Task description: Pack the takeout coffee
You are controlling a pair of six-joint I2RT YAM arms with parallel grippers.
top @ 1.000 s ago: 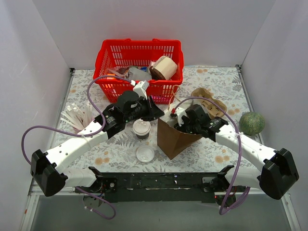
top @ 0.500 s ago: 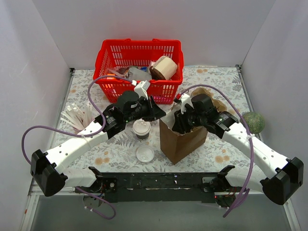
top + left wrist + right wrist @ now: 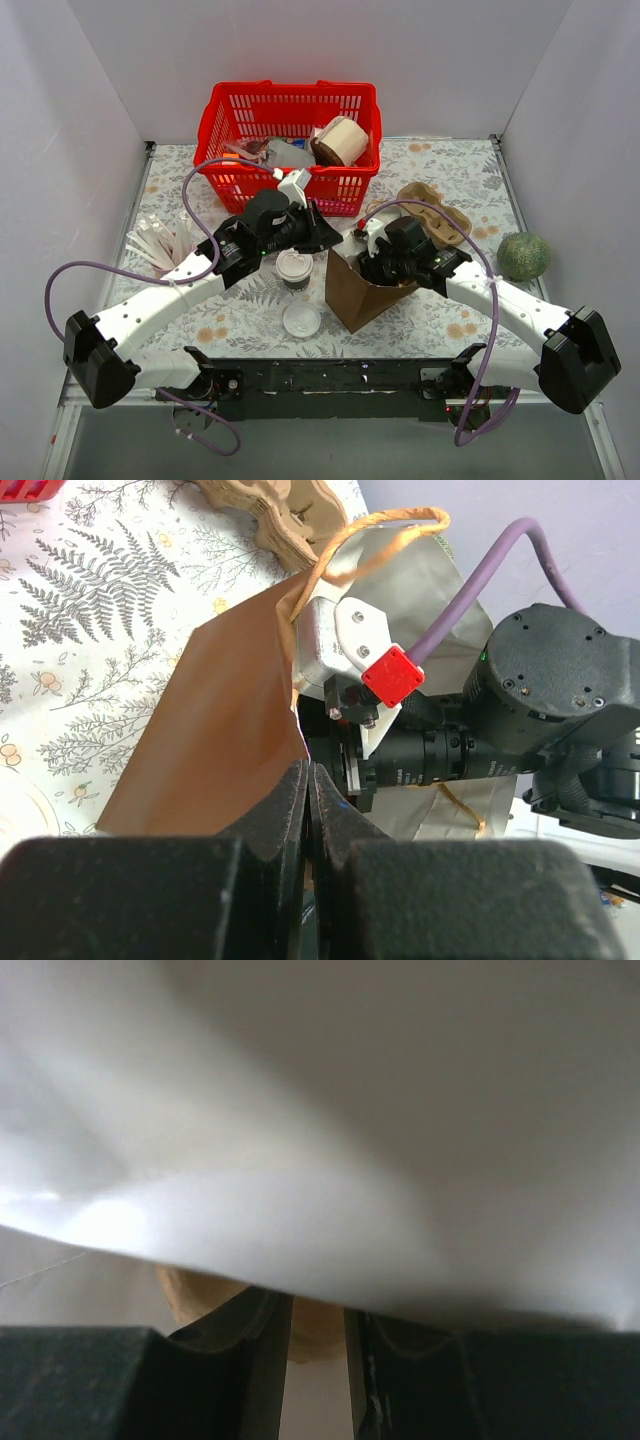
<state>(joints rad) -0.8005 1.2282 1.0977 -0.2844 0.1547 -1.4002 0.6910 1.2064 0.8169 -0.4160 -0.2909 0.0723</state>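
In the middle of the top view the takeout coffee (image 3: 295, 268) stands upright on the floral table (image 3: 440, 165) with its white lid on. It is just left of the brown paper bag (image 3: 352, 292) and above a loose white lid (image 3: 301, 320), and the red basket (image 3: 222, 120) sits at upper centre. The left gripper (image 3: 308, 783) is pressed fully together on the bag's upper left rim, pinching the paper edge. The right gripper (image 3: 316, 1352) reaches down inside the bag from the right, its jaws a narrow gap apart with nothing visibly between them, only a blurred tan shape beyond.
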